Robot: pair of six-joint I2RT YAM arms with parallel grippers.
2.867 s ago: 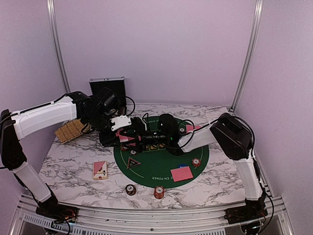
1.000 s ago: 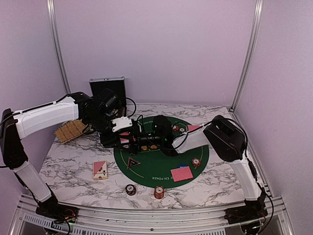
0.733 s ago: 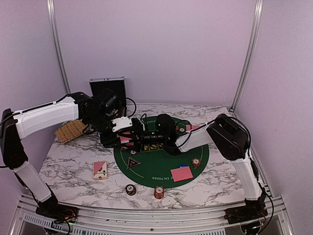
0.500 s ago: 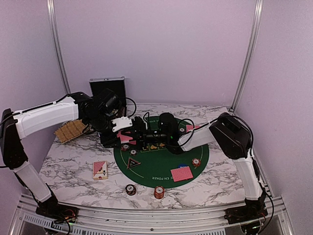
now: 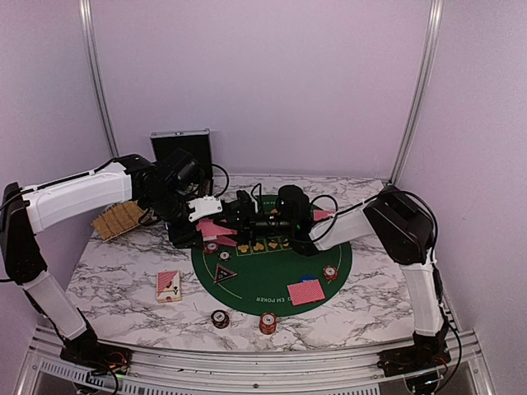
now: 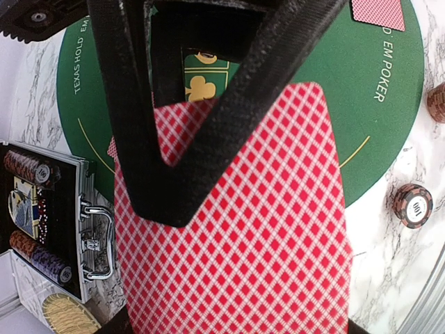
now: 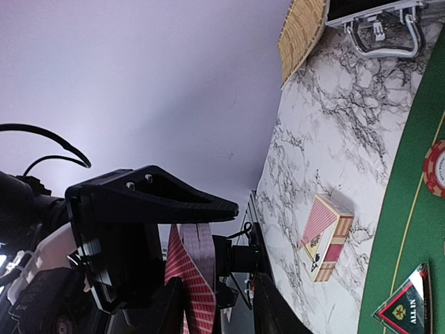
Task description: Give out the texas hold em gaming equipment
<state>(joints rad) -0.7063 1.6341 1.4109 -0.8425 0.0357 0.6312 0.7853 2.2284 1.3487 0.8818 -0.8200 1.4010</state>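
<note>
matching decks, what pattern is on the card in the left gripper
Red-and-white diamond lattice on the playing card, clearest in the left wrist view.

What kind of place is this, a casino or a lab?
Probably a robot test booth, not a card room: a left arm and right arm mounted at a marble-patterned table, and plain lilac walls on metal posts. The green poker mat looks like a prop.

open case [image 5: 183,148] sits beside round green mat [image 5: 257,285].
</note>
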